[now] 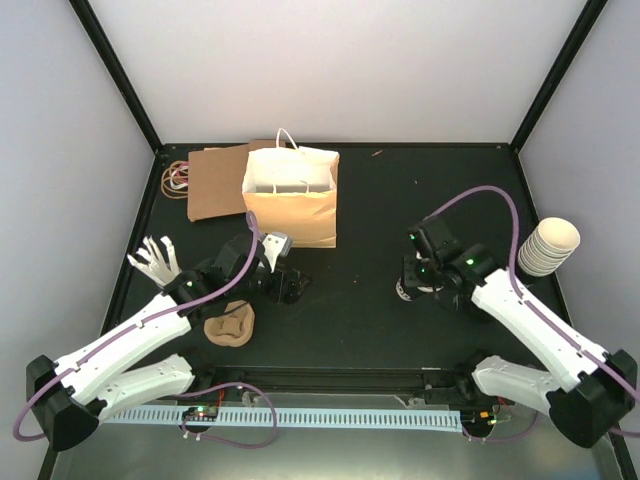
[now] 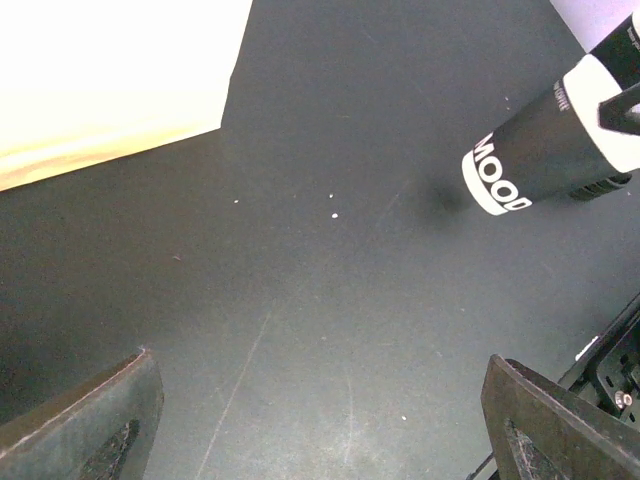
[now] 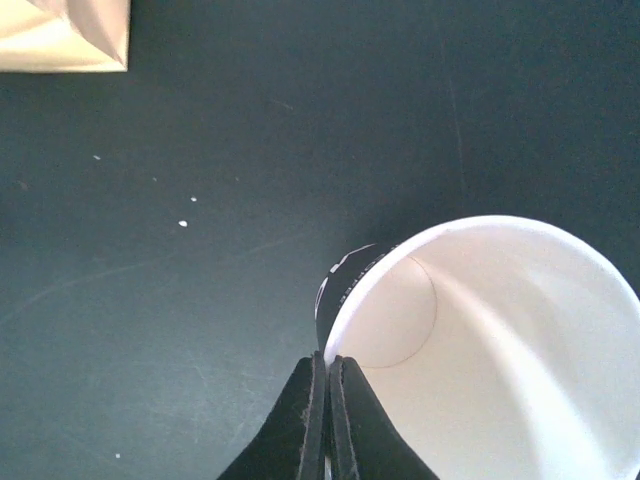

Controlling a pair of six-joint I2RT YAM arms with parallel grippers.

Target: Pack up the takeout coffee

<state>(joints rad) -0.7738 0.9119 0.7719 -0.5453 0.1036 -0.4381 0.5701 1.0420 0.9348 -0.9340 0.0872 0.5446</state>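
A takeout coffee cup [image 3: 500,350], black outside with white lettering, is white and empty inside and has no lid on it. My right gripper [image 3: 328,365] is shut on its rim, one finger inside and one outside. The top view shows this right gripper [image 1: 413,278] right of the table's middle with the cup [image 1: 402,291] under it. The left wrist view shows the same cup [image 2: 540,150] at the upper right, a little above the table. My left gripper [image 2: 320,425] is open over bare table with nothing between its fingers. In the top view it [image 1: 283,283] is left of centre, in front of the bag.
An open paper bag [image 1: 290,195] stands at the back centre, with flat cardboard [image 1: 215,180] and rubber bands [image 1: 178,177] to its left. A brown pulp tray [image 1: 230,325] lies by the left arm, near a fan of white pieces [image 1: 155,260]. Stacked cream cups [image 1: 548,245] lie far right.
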